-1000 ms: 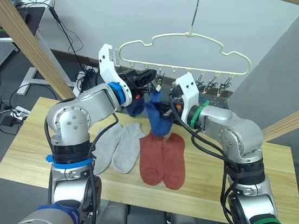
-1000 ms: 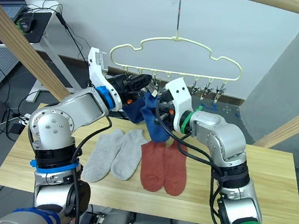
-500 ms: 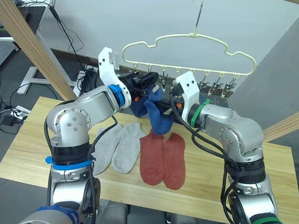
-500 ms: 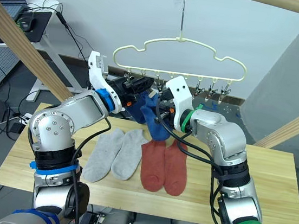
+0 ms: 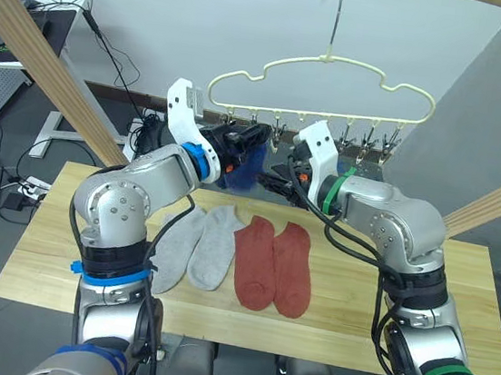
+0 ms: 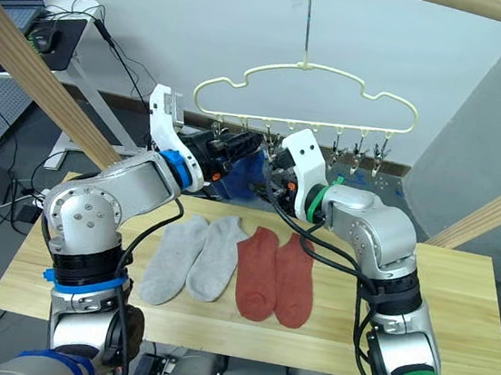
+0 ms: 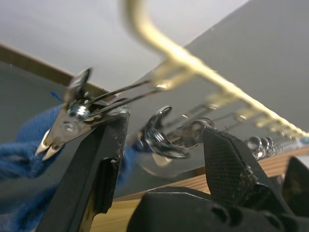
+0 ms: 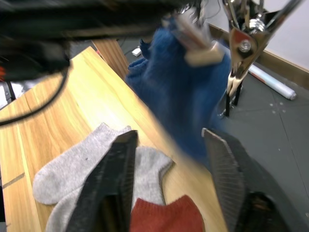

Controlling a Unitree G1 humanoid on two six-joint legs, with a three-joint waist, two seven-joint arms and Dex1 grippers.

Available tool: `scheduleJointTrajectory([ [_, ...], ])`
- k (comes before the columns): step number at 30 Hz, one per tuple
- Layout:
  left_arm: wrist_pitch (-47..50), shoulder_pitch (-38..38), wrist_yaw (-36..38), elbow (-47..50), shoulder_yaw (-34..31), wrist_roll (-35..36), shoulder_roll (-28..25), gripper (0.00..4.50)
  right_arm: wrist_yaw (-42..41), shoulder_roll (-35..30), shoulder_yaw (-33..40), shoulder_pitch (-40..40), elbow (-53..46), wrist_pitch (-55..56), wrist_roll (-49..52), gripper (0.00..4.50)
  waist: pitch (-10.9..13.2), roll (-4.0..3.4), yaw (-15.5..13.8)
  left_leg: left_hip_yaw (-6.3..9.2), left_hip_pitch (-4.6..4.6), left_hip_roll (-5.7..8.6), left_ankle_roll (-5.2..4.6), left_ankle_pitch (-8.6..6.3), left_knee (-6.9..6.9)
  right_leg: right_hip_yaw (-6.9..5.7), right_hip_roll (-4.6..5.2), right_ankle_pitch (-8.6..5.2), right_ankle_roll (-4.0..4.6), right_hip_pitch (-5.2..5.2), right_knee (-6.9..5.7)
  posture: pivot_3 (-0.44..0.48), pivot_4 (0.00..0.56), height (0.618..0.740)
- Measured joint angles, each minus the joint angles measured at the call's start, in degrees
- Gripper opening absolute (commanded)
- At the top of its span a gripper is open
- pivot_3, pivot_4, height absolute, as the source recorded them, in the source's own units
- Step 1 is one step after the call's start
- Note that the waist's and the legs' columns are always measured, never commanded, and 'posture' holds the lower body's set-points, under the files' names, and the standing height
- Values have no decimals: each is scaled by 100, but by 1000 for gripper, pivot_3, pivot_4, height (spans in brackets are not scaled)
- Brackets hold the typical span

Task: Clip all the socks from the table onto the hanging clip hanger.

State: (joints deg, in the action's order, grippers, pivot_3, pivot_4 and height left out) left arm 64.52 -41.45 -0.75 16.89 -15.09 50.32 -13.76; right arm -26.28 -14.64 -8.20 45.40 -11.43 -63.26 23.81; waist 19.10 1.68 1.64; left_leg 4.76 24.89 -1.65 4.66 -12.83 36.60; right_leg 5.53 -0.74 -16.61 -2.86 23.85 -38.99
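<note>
The pale-yellow clip hanger (image 5: 325,66) hangs above the table's (image 5: 50,254) far edge, its metal clips (image 5: 330,133) in a row. Blue socks (image 5: 242,170) dangle bunched below the left-hand clips, blurred in the right wrist view (image 8: 186,96). My left gripper (image 5: 255,136) is open at the clips; in its wrist view a clip (image 7: 72,121) pinches blue fabric (image 7: 21,159) beside one finger (image 7: 101,164). My right gripper (image 5: 270,179) is open just right of the blue socks. Two grey socks (image 5: 193,246) and two rust-red socks (image 5: 273,265) lie flat on the table.
Thick wooden poles slant up at the left (image 5: 44,48) and right (image 5: 496,201). A desk with cables (image 5: 43,16) stands beyond the table's left end. Bare tabletop lies to the right of the red socks (image 5: 401,298).
Both grippers have opened and let go of the blue sock, which now hangs from the hanger. The hanger has swung slightly to the right.
</note>
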Motion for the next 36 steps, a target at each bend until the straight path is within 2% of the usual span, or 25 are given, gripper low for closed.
scheduleJointTrajectory([
  [8, -161, 423, 407, 494, 378, -288, -533, 2753, -30, -347, 162, -470, -630, -224, 216, 2141, 0, 0, -10, -1, 1, 0, 3, 2, -1, 2, 1, 0, 0, 3, 0, 70, 317, 740],
  [16, -862, 983, 893, 938, 771, -920, -973, 2753, -226, -772, 803, -1118, -1443, -266, 708, 2141, -1, 1, -15, -1, 3, 1, 5, 3, -2, 1, 2, 0, 0, 3, 1, 61, 278, 740],
  [23, -1765, 1503, 1050, 1203, 985, -1691, -1091, 2753, -612, -1316, 1466, -1703, -1937, -137, 1250, 2141, -18, 3, -12, -2, 3, 3, 7, 5, 1, 1, 4, 1, 1, 2, -1, 43, 228, 740],
  [30, -2584, 1899, 1193, 1224, 1237, -2377, -1038, 2753, -901, -1585, 1909, -1801, -1962, 175, 1721, 2141, -64, 3, -12, -2, 4, 4, 10, 8, 5, -2, 4, 2, 3, 1, -4, 36, 178, 740],
  [36, -2994, 2046, 1291, 1174, 1366, -2680, -856, 2753, -1273, -1842, 2241, -1853, -1965, 288, 2357, 2141, -231, 5, -12, -4, 7, 9, 10, 8, 7, -3, 7, 2, 3, -1, 0, 23, 148, 740],
])
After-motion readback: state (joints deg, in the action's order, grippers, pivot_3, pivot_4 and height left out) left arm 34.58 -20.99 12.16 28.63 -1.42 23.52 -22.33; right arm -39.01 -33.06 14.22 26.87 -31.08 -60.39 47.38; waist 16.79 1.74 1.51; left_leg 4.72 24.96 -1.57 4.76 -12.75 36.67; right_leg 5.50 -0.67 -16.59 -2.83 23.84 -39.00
